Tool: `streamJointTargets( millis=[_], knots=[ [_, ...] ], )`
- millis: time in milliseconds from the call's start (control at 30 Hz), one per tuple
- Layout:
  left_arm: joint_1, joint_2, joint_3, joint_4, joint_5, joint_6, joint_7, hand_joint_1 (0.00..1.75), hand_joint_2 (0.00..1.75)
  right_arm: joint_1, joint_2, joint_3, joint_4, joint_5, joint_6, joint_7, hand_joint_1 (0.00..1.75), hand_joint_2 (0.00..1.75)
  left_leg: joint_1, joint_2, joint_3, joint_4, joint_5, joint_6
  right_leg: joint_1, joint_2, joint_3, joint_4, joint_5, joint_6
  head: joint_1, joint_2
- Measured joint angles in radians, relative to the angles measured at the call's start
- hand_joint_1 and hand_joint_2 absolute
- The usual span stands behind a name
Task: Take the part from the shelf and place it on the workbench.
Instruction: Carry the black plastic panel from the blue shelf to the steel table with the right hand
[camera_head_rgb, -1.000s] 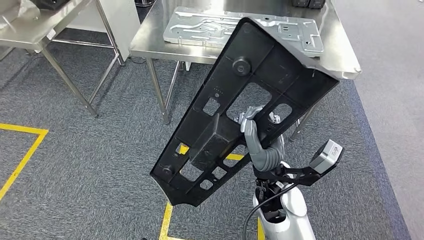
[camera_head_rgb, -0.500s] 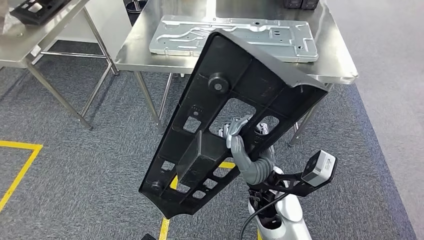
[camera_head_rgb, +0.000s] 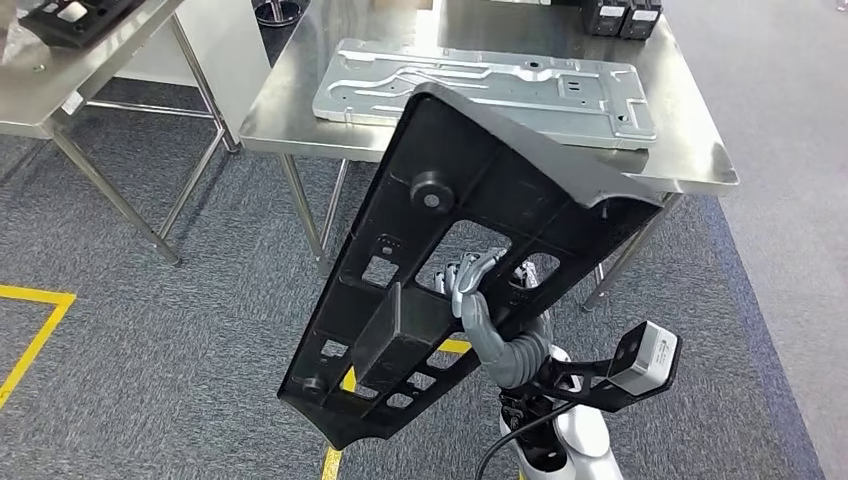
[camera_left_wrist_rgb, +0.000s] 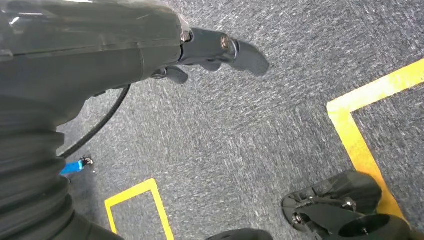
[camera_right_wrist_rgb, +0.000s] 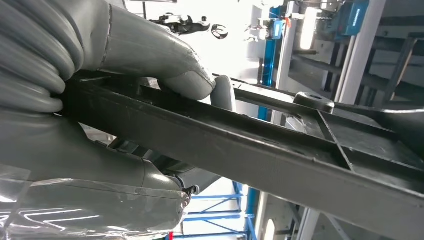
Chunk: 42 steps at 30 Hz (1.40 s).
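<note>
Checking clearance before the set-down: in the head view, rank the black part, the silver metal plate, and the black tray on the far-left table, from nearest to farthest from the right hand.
1. Black part, gripped by the right hand.
2. Silver metal plate, on the workbench ahead.
3. Black tray, on the table at far upper left.

Matt black plastic part, brushed stainless workbench, dull stamped metal plate on it, rough grey carpet

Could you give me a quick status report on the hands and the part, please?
Right hand grips black part, tilted, short of workbench. Left hand hangs, holds nothing. Metal plate already on bench.
</note>
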Motion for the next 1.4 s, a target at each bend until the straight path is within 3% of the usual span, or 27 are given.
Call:
streamJointTargets(
  millis=[67, 100, 133, 200, 267, 333, 400, 467, 500, 567, 600, 633, 733, 800, 833, 933, 967, 1000, 1033, 1100, 1133, 1167, 1233, 1300, 1333, 1400],
  knots=[
    [0.003, 0.000, 0.000, 0.000, 0.000, 0.000, -0.001, 0.00, 1.75, 0.001, -0.002, 0.000, -0.001, 0.000, 0.000, 0.000, 1.75, 1.75, 0.000, -0.001, 0.024, -0.001, -0.019, -0.005, 0.003, -0.004, 0.035, -0.126, 0.094, -0.008, 0.000, 0.000],
    [0.003, -0.001, 0.000, 0.000, 0.000, 0.000, -0.001, 0.00, 1.75, 0.002, -0.002, 0.000, -0.002, 0.000, 0.000, 0.000, 1.75, 1.75, 0.000, -0.001, 0.032, -0.002, -0.027, -0.009, 0.007, -0.006, 0.049, -0.177, 0.113, -0.015, -0.001, 0.000],
    [0.003, -0.001, 0.000, 0.000, 0.000, 0.000, -0.001, 0.00, 1.75, 0.003, -0.003, 0.000, -0.003, 0.000, -0.001, 0.000, 1.75, 1.75, -0.001, -0.001, 0.036, -0.005, -0.034, -0.015, 0.011, -0.009, 0.057, -0.208, 0.121, -0.022, -0.002, 0.000],
    [0.003, -0.001, 0.000, 0.000, 0.002, 0.001, -0.002, 0.00, 1.75, 0.007, -0.003, 0.000, -0.004, 0.001, -0.003, 0.002, 1.75, 1.75, -0.003, 0.001, 0.048, -0.004, -0.038, -0.029, 0.015, -0.009, 0.064, -0.224, 0.108, -0.035, -0.003, 0.000],
    [0.004, -0.001, 0.000, 0.000, 0.003, 0.003, -0.002, 0.00, 1.75, 0.009, -0.003, 0.000, -0.009, 0.002, -0.005, 0.002, 1.75, 1.75, -0.002, 0.002, 0.060, 0.015, -0.044, -0.041, 0.010, -0.007, 0.088, -0.232, 0.110, -0.046, -0.004, 0.000],
    [0.003, 0.000, 0.000, 0.000, 0.005, 0.004, -0.003, 0.00, 1.75, 0.008, -0.002, 0.001, -0.016, 0.005, -0.006, 0.003, 1.75, 1.75, 0.001, 0.001, 0.028, 0.089, -0.072, -0.047, 0.007, -0.007, 0.112, -0.236, 0.099, -0.055, -0.006, 0.000],
    [0.003, 0.000, 0.000, 0.000, 0.007, 0.005, -0.003, 0.00, 1.75, 0.008, -0.002, 0.001, -0.022, 0.008, -0.008, 0.007, 1.75, 1.75, 0.002, 0.000, -0.049, 0.202, -0.119, -0.053, 0.009, -0.007, 0.125, -0.236, 0.084, -0.060, -0.007, 0.000],
    [0.006, 0.002, 0.001, 0.000, 0.006, 0.005, -0.002, 0.00, 1.75, 0.009, -0.002, 0.002, -0.029, 0.010, -0.009, 0.012, 1.75, 1.75, 0.003, 0.000, -0.107, 0.247, -0.134, -0.058, 0.009, -0.004, 0.142, -0.236, 0.068, -0.059, -0.007, 0.000],
    [0.009, 0.002, 0.001, 0.000, 0.005, 0.005, -0.001, 0.00, 1.75, 0.009, -0.002, 0.003, -0.034, 0.011, -0.008, 0.014, 1.75, 1.75, 0.003, 0.001, -0.115, 0.224, -0.108, -0.060, 0.009, -0.002, 0.154, -0.236, 0.060, -0.058, -0.007, 0.000],
    [0.018, 0.004, 0.001, 0.000, 0.004, 0.005, -0.001, 0.00, 1.75, 0.007, -0.001, 0.005, -0.046, 0.013, -0.006, 0.019, 1.75, 1.75, 0.004, 0.000, -0.102, 0.119, -0.009, -0.058, 0.009, 0.001, 0.179, -0.236, 0.041, -0.052, -0.006, 0.000],
    [0.020, 0.005, 0.001, 0.000, 0.004, 0.005, 0.000, 0.00, 1.75, 0.006, -0.001, 0.006, -0.052, 0.014, -0.005, 0.022, 1.75, 1.75, 0.002, 0.002, -0.096, 0.073, 0.023, -0.055, 0.009, 0.002, 0.188, -0.235, 0.034, -0.047, -0.006, 0.000],
    [0.021, 0.005, 0.001, 0.000, 0.005, 0.004, 0.000, 0.00, 1.75, 0.005, -0.001, 0.008, -0.059, 0.016, -0.004, 0.024, 1.75, 1.75, 0.000, 0.003, -0.091, 0.046, 0.042, -0.048, 0.010, 0.003, 0.193, -0.234, 0.026, -0.041, -0.006, 0.000],
    [0.022, 0.006, 0.002, 0.000, 0.010, 0.006, 0.002, 0.00, 1.75, 0.000, 0.000, 0.013, -0.088, 0.017, 0.000, 0.028, 1.75, 1.75, -0.004, 0.002, -0.082, 0.029, 0.049, -0.025, 0.010, 0.003, 0.201, -0.222, 0.017, -0.023, -0.006, 0.000],
    [0.022, 0.006, 0.003, 0.000, 0.012, 0.008, 0.001, 0.00, 1.75, -0.009, 0.001, 0.014, -0.107, 0.016, 0.002, 0.031, 1.75, 1.75, -0.002, 0.000, -0.064, 0.022, 0.048, -0.013, 0.008, 0.001, 0.186, -0.180, 0.010, -0.014, -0.006, 0.000],
    [0.021, 0.006, 0.004, 0.000, 0.012, 0.009, 0.001, 0.00, 1.75, -0.015, 0.002, 0.015, -0.116, 0.016, 0.002, 0.032, 1.75, 1.75, -0.001, -0.001, -0.056, 0.020, 0.044, -0.008, 0.006, 0.000, 0.160, -0.136, -0.004, -0.009, -0.005, 0.000],
    [0.021, 0.006, 0.006, 0.000, 0.016, 0.012, 0.001, 0.00, 1.75, -0.023, 0.002, 0.016, -0.128, 0.016, 0.004, 0.035, 1.75, 1.75, -0.001, -0.002, -0.039, 0.019, 0.026, -0.001, 0.005, -0.001, 0.038, 0.027, -0.058, 0.000, -0.005, 0.000],
    [0.022, 0.006, 0.008, 0.000, 0.017, 0.013, 0.001, 0.00, 1.75, -0.024, 0.002, 0.017, -0.129, 0.017, 0.005, 0.037, 1.75, 1.75, -0.001, -0.003, -0.031, 0.019, 0.018, -0.002, 0.005, -0.001, 0.009, 0.046, -0.058, 0.001, -0.005, 0.000],
    [0.022, 0.006, 0.009, 0.000, 0.018, 0.014, 0.002, 0.00, 1.75, -0.026, 0.002, 0.017, -0.132, 0.017, 0.006, 0.039, 1.75, 1.75, -0.001, -0.004, -0.020, 0.019, 0.010, -0.003, 0.005, -0.002, -0.002, 0.032, -0.039, -0.001, -0.005, 0.000],
    [0.022, 0.005, 0.010, 0.000, 0.019, 0.014, 0.002, 0.00, 1.75, -0.029, 0.002, 0.017, -0.135, 0.017, 0.007, 0.041, 1.75, 1.75, -0.001, -0.005, -0.007, 0.019, 0.000, -0.005, 0.007, -0.002, 0.004, -0.015, 0.000, -0.006, -0.005, 0.000],
    [0.022, 0.003, 0.011, 0.001, 0.020, 0.014, 0.004, 0.00, 1.75, -0.037, 0.002, 0.017, -0.141, 0.017, 0.007, 0.043, 1.75, 1.75, -0.002, -0.007, 0.017, 0.017, -0.021, -0.010, 0.013, -0.003, 0.032, -0.139, 0.092, -0.020, -0.006, 0.000],
    [0.021, 0.002, 0.012, 0.001, 0.020, 0.014, 0.004, 0.00, 1.75, -0.041, 0.002, 0.017, -0.143, 0.018, 0.007, 0.043, 1.75, 1.75, -0.002, -0.007, 0.025, 0.015, -0.030, -0.015, 0.018, -0.004, 0.043, -0.181, 0.115, -0.027, -0.007, 0.000],
    [0.020, 0.000, 0.012, 0.001, 0.020, 0.014, 0.005, 0.00, 1.75, -0.042, 0.003, 0.017, -0.144, 0.019, 0.007, 0.043, 1.75, 1.75, -0.003, -0.008, 0.032, 0.012, -0.036, -0.021, 0.022, -0.004, 0.048, -0.202, 0.125, -0.034, -0.007, 0.000],
    [0.018, -0.001, 0.013, 0.001, 0.021, 0.014, 0.005, 0.00, 1.75, -0.045, 0.005, 0.019, -0.147, 0.020, 0.007, 0.044, 1.75, 1.75, -0.005, -0.008, 0.045, 0.014, -0.034, -0.034, 0.022, -0.003, 0.061, -0.213, 0.118, -0.046, -0.006, 0.000],
    [0.017, 0.000, 0.014, 0.001, 0.021, 0.015, 0.007, 0.00, 1.75, -0.050, 0.010, 0.020, -0.151, 0.021, 0.009, 0.044, 1.75, 1.75, -0.005, -0.008, 0.041, 0.054, -0.029, -0.044, 0.016, -0.002, 0.089, -0.229, 0.116, -0.058, -0.007, 0.000],
    [0.016, 0.000, 0.014, 0.001, 0.022, 0.015, 0.008, 0.00, 1.75, -0.053, 0.013, 0.020, -0.153, 0.021, 0.010, 0.044, 1.75, 1.75, -0.004, -0.008, 0.019, 0.095, -0.036, -0.048, 0.014, -0.002, 0.104, -0.235, 0.110, -0.062, -0.008, 0.000],
    [0.016, 0.000, 0.014, 0.001, 0.023, 0.016, 0.009, 0.00, 1.75, -0.057, 0.018, 0.020, -0.154, 0.024, 0.012, 0.045, 1.75, 1.75, -0.003, -0.008, -0.056, 0.209, -0.076, -0.054, 0.013, -0.003, 0.124, -0.239, 0.094, -0.068, -0.010, 0.000]
  ],
)
